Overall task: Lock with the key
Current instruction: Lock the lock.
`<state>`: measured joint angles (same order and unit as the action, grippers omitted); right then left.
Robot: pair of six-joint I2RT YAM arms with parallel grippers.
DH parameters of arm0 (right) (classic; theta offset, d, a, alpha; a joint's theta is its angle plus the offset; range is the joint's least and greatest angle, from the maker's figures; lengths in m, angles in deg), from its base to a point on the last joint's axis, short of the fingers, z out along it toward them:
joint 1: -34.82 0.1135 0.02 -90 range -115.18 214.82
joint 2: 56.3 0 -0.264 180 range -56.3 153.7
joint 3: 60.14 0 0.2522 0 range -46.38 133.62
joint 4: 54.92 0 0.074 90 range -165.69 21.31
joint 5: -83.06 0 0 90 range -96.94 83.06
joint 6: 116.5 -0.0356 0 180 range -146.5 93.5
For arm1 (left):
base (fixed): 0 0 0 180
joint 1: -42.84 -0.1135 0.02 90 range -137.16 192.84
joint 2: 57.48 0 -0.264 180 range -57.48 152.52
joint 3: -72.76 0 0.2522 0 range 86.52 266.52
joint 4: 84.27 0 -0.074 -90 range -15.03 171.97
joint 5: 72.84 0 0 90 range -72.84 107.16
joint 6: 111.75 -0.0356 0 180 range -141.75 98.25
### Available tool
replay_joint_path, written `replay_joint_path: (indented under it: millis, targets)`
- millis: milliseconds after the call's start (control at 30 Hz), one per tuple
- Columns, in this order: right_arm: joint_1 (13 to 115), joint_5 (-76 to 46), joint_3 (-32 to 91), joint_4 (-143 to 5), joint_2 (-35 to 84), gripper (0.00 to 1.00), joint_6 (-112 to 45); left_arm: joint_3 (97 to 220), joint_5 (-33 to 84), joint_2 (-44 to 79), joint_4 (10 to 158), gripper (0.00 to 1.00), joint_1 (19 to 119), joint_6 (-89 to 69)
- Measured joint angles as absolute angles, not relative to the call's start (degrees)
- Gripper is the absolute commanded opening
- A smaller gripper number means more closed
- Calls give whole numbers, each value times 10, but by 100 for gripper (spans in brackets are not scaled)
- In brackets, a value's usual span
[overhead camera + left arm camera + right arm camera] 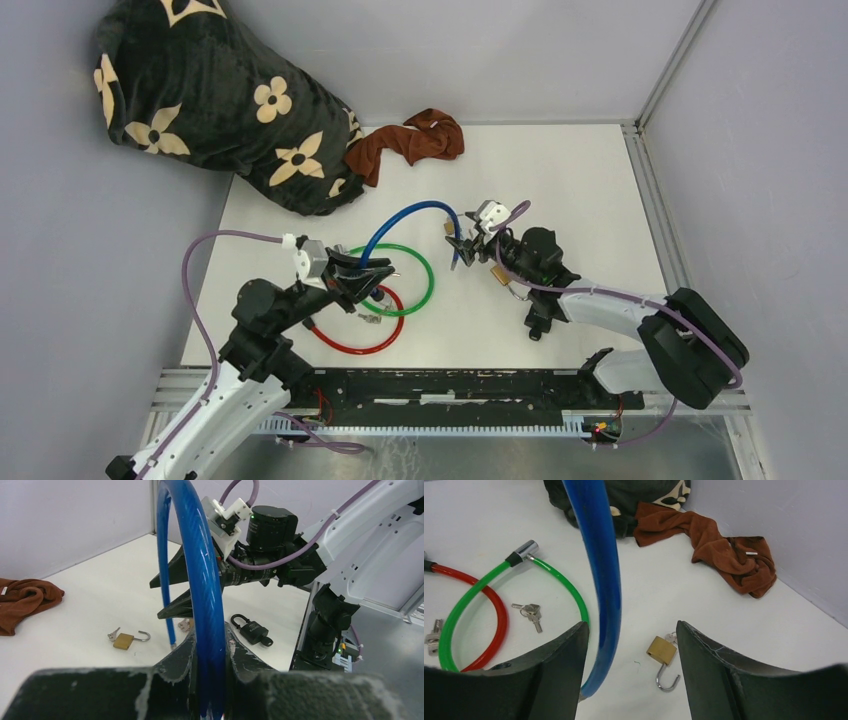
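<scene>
My left gripper is shut on a blue cable lock, which arcs up and over to the right. Its free end hangs well above the table, between the jaws of my open right gripper and close to the left finger. A small brass padlock lies on the table under the right gripper, shackle open, with keys at its body. A black padlock with a key in it lies near the right arm.
A green cable lock and a red cable lock lie looped by the left gripper, with loose keys beside them. A dark flowered blanket and a brown cloth lie at the back.
</scene>
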<state>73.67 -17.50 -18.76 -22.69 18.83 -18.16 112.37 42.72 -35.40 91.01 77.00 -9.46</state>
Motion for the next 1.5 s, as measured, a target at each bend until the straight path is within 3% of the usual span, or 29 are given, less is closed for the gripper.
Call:
replay_joint_path:
  millis: [67,267,333,367,467,500,567,667,733,1100,1233,1400,1500]
  targets:
    - [734,-187,-187,-202,204,61,-189,1124,433,-354,910,2,769,-95]
    - [733,-215,-170,-155,265,61,-220,1122,450,-355,911,2,765,-94]
    - [733,-216,-166,-140,280,55,-227,1119,458,-355,911,2,763,-94]
    - [733,-217,-162,-125,289,34,-233,1116,464,-355,911,2,762,-94]
    - [733,-220,-157,-121,291,4,-238,1116,465,-355,911,2,759,-92]
    - [733,-222,-154,-120,293,0,-243,1116,465,-355,911,2,758,-90]
    - [733,-224,-153,-120,292,0,-251,1115,467,-356,912,4,754,-82]
    - [731,-230,-152,-146,276,0,-264,1109,462,-362,914,24,745,-71]
    - [726,-230,-150,-191,242,0,-269,1095,453,-368,913,31,738,-70]
    - [719,-223,-53,-474,61,0,-289,1006,453,-324,886,27,732,-233]
    - [719,-215,-45,-533,49,0,-303,1005,459,-283,899,36,732,-254]
    - [719,-206,-25,-594,33,0,-308,1011,462,-244,911,36,732,-260]
    - [719,-197,-10,-616,17,0,-307,1022,461,-219,921,42,733,-260]
